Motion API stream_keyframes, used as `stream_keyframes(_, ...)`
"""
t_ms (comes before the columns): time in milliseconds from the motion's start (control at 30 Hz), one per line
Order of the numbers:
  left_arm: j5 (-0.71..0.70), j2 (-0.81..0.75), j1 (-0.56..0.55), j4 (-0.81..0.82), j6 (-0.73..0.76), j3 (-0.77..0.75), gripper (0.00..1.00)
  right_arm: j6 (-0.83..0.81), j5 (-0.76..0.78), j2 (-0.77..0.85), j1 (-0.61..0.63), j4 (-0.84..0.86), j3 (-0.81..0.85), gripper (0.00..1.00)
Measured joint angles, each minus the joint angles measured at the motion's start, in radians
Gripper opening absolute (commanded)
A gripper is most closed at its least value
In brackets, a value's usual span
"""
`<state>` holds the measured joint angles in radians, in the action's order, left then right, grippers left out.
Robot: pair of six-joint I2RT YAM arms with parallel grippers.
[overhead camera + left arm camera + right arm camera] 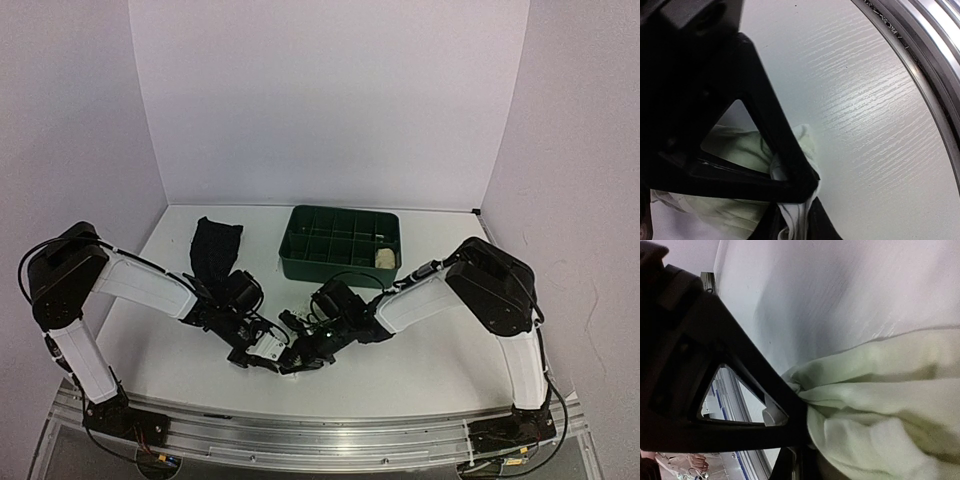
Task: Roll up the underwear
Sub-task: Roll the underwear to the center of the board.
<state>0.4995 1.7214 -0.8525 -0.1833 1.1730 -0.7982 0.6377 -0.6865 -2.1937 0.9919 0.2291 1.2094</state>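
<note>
My right gripper (799,402) and left gripper (804,199) both pinch the cream underwear (880,405); I should hold it taut while rolling.

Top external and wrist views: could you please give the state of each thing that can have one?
black underwear: lying unrolled, left of the green tray.
white underwear: bundled in a compartment at the tray's right end.
cream underwear: bunched, pinched by both grippers.
left gripper: shut on cream underwear.
right gripper: shut on cream underwear.
</note>
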Motion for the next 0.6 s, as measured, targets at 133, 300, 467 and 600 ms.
stream_keyframes(133, -0.005, -0.004, -0.003, 0.001, 0.008, 0.001, 0.0, 0.008, -0.006, 0.0, -0.015, 0.007, -0.006, 0.17)
stream_keyframes(300, -0.006, -0.006, -0.004, -0.028, -0.033, -0.013, 0.0, 0.014, 0.022, 0.046, -0.023, 0.014, -0.033, 0.39)
stream_keyframes(467, 0.009, 0.019, -0.002, -0.151, -0.159, -0.105, 0.0, -0.002, 0.083, 0.164, -0.043, -0.014, -0.096, 0.48)
stream_keyframes(600, 0.075, 0.078, 0.007, -0.252, -0.275, -0.181, 0.0, -0.043, 0.164, 0.288, -0.056, -0.017, -0.168, 0.48)
